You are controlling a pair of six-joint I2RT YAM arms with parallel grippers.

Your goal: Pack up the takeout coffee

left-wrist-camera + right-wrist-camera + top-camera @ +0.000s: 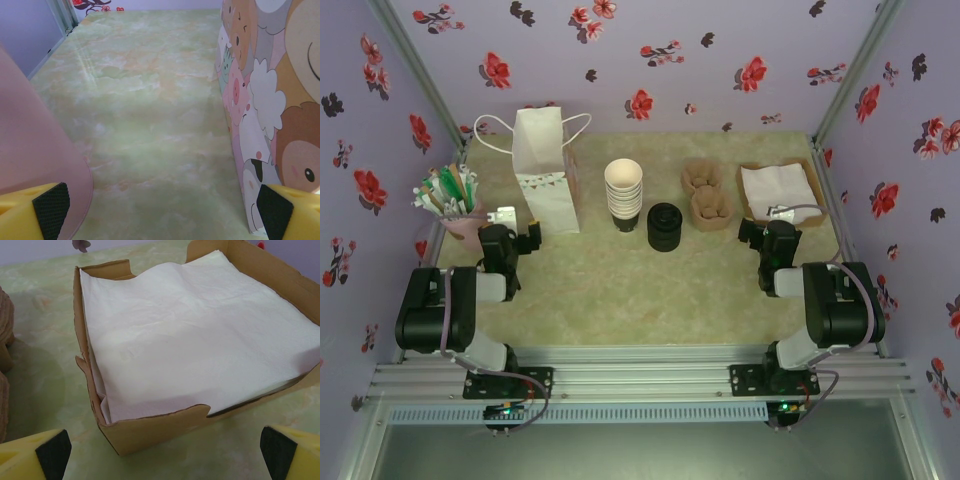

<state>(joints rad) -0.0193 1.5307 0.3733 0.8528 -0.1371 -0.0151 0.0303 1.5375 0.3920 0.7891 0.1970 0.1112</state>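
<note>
Left jaws, right jaws gape empty; squat black stack beside cream-rimmed paper cups on green marbled surface.

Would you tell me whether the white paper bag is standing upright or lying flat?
Upright: the white paper bag stands with handles raised.

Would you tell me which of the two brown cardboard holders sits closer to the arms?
The front brown holder, beside the napkin box. The rear brown holder sits just behind it, nearer the back wall.
</note>
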